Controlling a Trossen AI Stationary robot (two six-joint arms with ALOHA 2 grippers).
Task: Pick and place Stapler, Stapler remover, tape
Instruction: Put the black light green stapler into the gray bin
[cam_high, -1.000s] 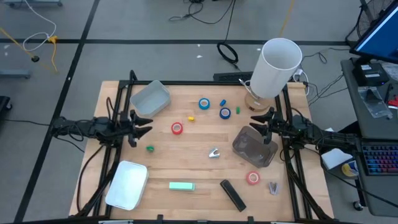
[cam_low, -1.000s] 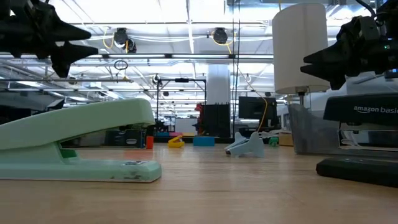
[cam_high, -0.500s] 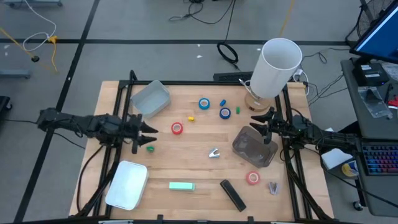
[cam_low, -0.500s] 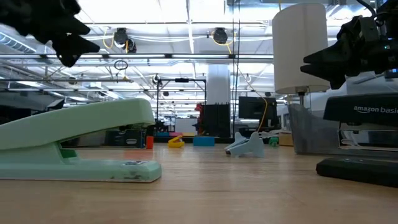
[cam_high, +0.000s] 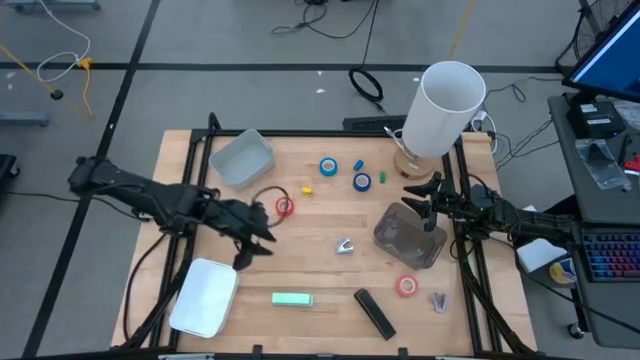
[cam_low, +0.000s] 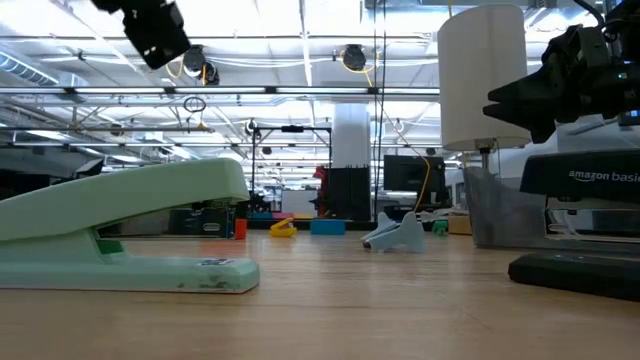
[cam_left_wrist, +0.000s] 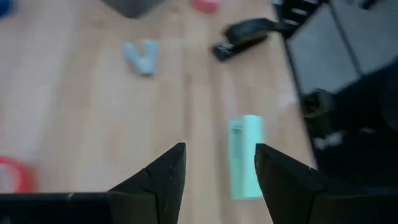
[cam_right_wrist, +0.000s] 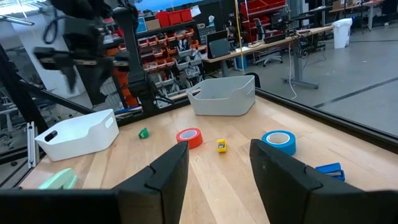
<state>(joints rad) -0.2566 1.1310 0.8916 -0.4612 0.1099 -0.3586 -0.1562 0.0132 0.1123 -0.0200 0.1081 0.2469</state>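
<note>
Your left claw (cam_high: 255, 242) hung over the desk (cam_high: 320, 260) with its fingers apart and nothing between them. A red tape roll (cam_high: 285, 206) lay just beside it, at about 1 o'clock from it. A white tray (cam_high: 205, 296) sat near it at about 7 o'clock. The mint green stapler (cam_high: 292, 298) lay flat at 5 o'clock from that claw. The gray staple remover (cam_high: 344, 245) stood near the middle of the desk. Two blue tape rolls (cam_high: 329, 167) sat toward the far edge. A black stapler (cam_high: 374, 312) lay at the near edge. A second red tape roll (cam_high: 406, 286) lay just past it, at about 2 o'clock from it. Your right claw (cam_high: 418, 192) waited by the right edge, fingers apart and empty, just over a dark clear bin (cam_high: 408, 236).
</note>
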